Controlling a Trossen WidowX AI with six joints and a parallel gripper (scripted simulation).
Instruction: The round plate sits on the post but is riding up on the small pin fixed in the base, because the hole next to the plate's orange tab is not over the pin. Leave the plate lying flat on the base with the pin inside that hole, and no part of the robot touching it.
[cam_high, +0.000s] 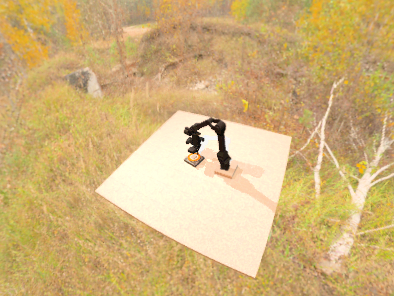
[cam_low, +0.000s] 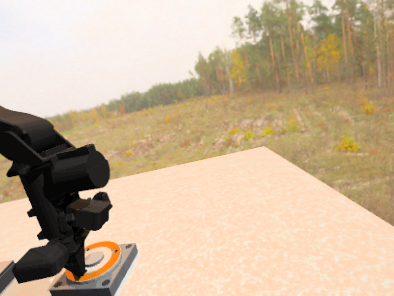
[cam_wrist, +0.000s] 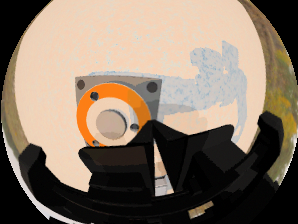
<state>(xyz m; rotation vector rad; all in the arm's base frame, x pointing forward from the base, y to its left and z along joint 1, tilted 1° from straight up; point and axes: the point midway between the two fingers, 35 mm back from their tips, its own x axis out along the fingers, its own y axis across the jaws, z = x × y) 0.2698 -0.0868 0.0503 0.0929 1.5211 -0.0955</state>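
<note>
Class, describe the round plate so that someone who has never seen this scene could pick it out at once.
Find the pale square board lying on the grass, with the black arm standing near its middle. Under the shut gripper sits a small grey square base. The plate lies on that base: a round disc with a bright orange ring, the only orange thing on the board.

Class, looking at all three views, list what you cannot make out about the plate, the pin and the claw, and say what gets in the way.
- Pin: not visible in any view.
- Orange tab: wrist view, the near rim of the plate lies behind the claw.
- Contact between claw and plate: exterior view, dark fingers overlap the rim.
- Base: top view, too small for detail.
</note>
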